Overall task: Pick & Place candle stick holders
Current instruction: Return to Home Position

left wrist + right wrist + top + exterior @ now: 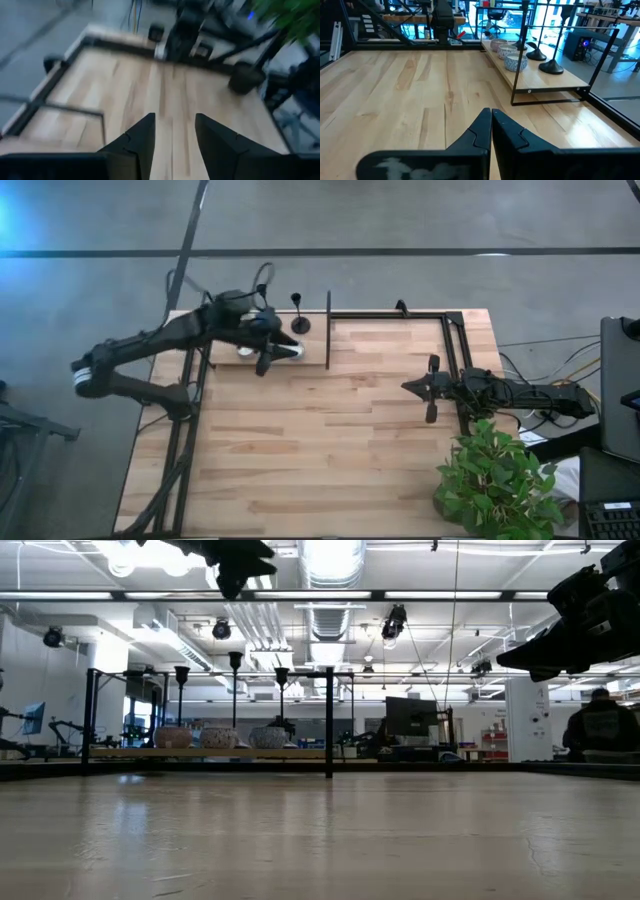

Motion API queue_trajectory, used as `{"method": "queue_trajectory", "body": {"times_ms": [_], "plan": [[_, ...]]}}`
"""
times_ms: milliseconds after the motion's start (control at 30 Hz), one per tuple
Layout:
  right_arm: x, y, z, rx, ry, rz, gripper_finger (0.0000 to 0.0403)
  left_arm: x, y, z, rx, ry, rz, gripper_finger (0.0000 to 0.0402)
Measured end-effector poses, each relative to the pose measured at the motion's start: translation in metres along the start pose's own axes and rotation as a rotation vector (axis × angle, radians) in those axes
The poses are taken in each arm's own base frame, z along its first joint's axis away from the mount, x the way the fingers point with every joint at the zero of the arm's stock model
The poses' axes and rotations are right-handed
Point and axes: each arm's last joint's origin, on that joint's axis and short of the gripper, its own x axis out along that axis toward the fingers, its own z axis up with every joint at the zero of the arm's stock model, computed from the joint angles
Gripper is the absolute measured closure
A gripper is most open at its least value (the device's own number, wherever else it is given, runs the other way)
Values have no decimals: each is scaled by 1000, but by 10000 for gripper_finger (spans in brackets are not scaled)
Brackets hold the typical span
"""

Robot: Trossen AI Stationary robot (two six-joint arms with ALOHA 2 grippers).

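Note:
Three black candle stick holders (181, 690) (235, 680) (281, 690) stand upright on their round bases on a low wooden shelf (200, 752) at the table's far left. In the high view only one holder (299, 323) shows whole, and the top of a second; my left arm covers the rest. Two bases also show in the right wrist view (552, 67). My left gripper (265, 363) hangs open and empty above the shelf, high up in the low view (235, 565); its own view (174, 135) shows only bare table. My right gripper (408, 387) is shut and empty at the table's right side, raised (545, 650).
Three small round bowls sit on the shelf in front of the holders, also seen in the right wrist view (514, 61). A black metal frame (328, 330) borders the shelf and table edges. A potted plant (495, 475) stands at the near right corner.

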Motion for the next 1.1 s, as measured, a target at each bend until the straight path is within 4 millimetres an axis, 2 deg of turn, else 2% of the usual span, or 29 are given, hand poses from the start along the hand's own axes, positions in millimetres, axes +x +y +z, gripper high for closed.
{"method": "queue_trajectory", "body": {"times_ms": [233, 633, 800, 900, 1100], "plan": [[0, 0, 0, 0, 0, 0, 394, -20, -13, -30, 29, -241, -43, 258], [0, 0, 0, 0, 0, 0, 394, -36, -19, -82, 185, -293, -45, 258], [0, 0, 0, 0, 0, 0, 394, -52, -26, -110, 250, -463, -85, 258], [0, 0, 0, 0, 0, 0, 394, -60, -29, -130, 228, -538, -116, 258], [0, 0, 0, 0, 0, 0, 394, -70, -32, -161, 227, -621, -124, 258]]}}
